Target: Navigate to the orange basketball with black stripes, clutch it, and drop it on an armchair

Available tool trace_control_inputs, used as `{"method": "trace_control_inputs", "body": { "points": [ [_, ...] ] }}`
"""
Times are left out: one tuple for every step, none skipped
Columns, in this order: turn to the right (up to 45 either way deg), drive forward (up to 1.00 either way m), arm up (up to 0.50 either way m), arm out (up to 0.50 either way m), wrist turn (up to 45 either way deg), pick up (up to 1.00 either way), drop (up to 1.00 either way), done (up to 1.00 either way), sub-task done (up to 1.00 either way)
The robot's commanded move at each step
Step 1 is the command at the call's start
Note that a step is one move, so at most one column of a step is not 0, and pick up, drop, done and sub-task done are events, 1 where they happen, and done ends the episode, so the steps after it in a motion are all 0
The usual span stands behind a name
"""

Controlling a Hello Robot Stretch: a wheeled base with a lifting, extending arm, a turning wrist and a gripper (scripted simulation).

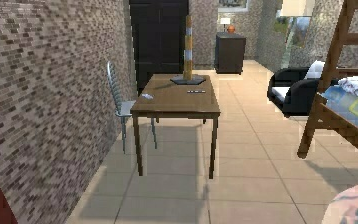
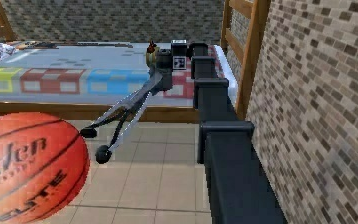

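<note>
The basketball (image 2: 32, 165), orange with black stripes, looms large at the arm side view's lower left. It hangs at the far end of the tool (image 2: 96, 143), whose two thin fingers reach down to its edge, so the tool holds it above the tiled floor (image 2: 157, 185). How the fingers are set on it I cannot tell. The dark arm (image 2: 227, 150) rises from the bottom edge beside a brick wall (image 2: 317, 110). Beyond the tool runs a wooden bed (image 2: 47, 106) covered in a quilt of coloured blocks, with a ladder post (image 2: 249, 50) at its end.

The forward view shows the rest of the room. A brown table (image 1: 177, 103) stands mid-floor with a grey chair (image 1: 117, 95) drawn up at its left side. On it stand a tall striped ornament (image 1: 187, 50) and a few small bits too tiny to name. Behind it is a dark door (image 1: 159, 40), and farther back a dark cabinet (image 1: 230, 54) carries a small orange thing (image 1: 230, 29) on top. To the right sits a black armchair (image 1: 299, 92) with a white cushion (image 1: 315, 70) in its seat, just beside a wooden bunk frame (image 1: 332, 75). At that view's bottom right corner the basketball (image 1: 349, 205) shows again as a pale orange curve, well apart from the armchair.
</note>
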Motion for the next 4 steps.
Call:
{"method": "trace_control_inputs", "body": {
  "points": [
    [0.0,0.00,0.00,-0.38,0.0,0.00,0.00,0.00,0.00],
    [24.0,0.00,0.00,0.00,0.0,0.00,0.00,0.00,0.00],
    [0.0,1.00,0.00,0.00,0.0,0.00,0.00,0.00,0.00],
    [3.0,0.00,0.00,0.00,0.0,0.00,0.00,0.00,0.00]
  ]
}}
